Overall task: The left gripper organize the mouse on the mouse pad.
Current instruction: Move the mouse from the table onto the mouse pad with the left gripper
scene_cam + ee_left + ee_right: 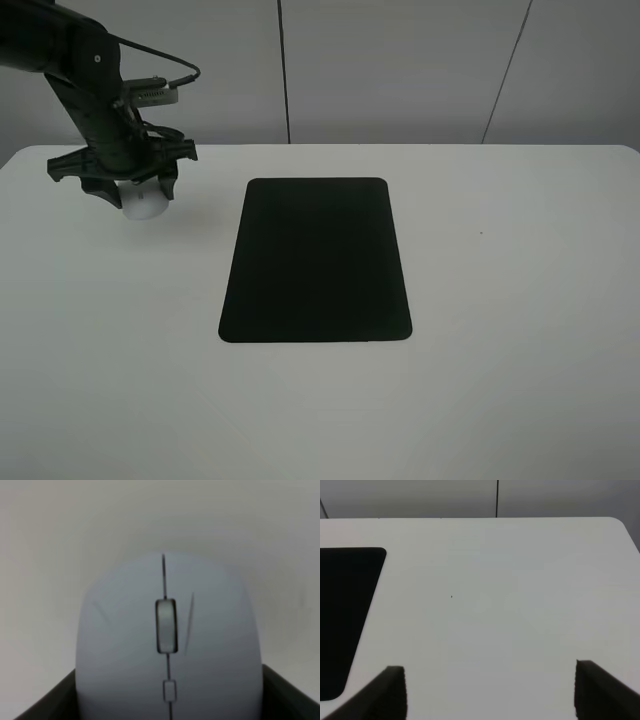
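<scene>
The white mouse point(146, 207) is held above the table at the far left, well to the left of the black mouse pad point(315, 260). My left gripper point(138, 195) stands right over it, its claw closed around the sides. In the left wrist view the mouse point(167, 640) fills the frame, grey scroll wheel facing up. Dark fingers point(47, 702) press against both of its sides, so the gripper is shut on it. My right gripper point(490, 695) hangs open over bare table, with a corner of the pad point(345, 615) off to one side.
The white table point(520, 300) reaches a light wall at the back. The pad lies at the table's middle with nothing on it. My right arm does not show in the exterior high view.
</scene>
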Controlling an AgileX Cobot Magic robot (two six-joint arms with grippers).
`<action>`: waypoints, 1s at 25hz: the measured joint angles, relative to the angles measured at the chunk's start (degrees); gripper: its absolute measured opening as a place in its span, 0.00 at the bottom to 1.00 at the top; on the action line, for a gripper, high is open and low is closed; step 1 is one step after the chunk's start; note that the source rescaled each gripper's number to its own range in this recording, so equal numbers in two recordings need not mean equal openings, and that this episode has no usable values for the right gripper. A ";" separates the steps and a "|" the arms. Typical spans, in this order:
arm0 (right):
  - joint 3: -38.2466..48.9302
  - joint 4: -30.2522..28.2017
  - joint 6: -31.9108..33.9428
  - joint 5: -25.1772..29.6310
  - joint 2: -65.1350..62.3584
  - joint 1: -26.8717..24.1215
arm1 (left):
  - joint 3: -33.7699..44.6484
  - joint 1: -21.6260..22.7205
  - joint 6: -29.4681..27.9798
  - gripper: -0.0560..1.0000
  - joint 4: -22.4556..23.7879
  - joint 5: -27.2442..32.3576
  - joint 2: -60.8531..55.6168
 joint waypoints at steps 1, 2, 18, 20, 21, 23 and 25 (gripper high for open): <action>0.00 0.00 0.00 0.00 0.00 0.00 | -0.14 -0.50 0.44 0.07 0.00 0.40 -0.17; 0.00 -0.01 0.00 0.00 0.00 0.00 | -0.45 -0.97 1.21 0.07 -0.05 1.06 -0.24; 0.00 -0.01 0.00 0.00 0.00 0.00 | -9.68 -9.21 9.19 0.07 -2.80 1.33 -0.24; 0.00 -0.01 0.00 0.00 0.00 0.00 | -9.74 -9.68 9.23 0.07 -3.81 -0.50 -0.24; 0.00 -0.01 0.00 0.00 0.00 0.00 | -9.74 -9.88 9.23 0.07 -4.43 -1.05 -0.24; 0.00 -0.01 0.00 0.00 0.00 0.00 | -10.20 -10.48 9.23 0.07 -5.69 -1.51 0.13; 0.00 -0.01 0.00 0.00 0.00 0.00 | -11.76 -11.34 9.51 0.07 -6.57 -1.09 1.09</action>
